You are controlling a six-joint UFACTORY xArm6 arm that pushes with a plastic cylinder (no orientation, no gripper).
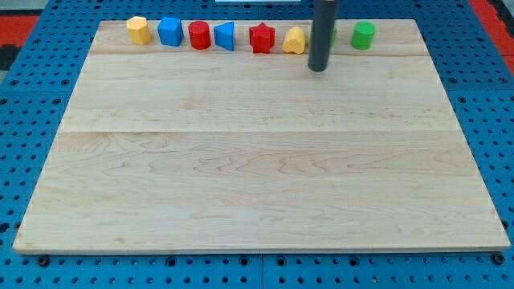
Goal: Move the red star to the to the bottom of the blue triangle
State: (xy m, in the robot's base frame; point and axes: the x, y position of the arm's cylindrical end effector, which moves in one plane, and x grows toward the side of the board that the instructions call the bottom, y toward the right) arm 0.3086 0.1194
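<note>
The red star [262,38] sits in a row of blocks along the view's top edge of the wooden board [257,160]. The blue triangle [226,36] is just to its left in the same row, close beside it. My tip [318,68] is the lower end of the dark rod, standing to the right of the red star and slightly below the row, just right of the yellow heart [295,40]. The tip touches no block.
The row also holds a yellow hexagon [139,30], a blue block [170,32], a red cylinder [199,35] and a green cylinder [364,35]. A green block is mostly hidden behind the rod. A blue pegboard surrounds the board.
</note>
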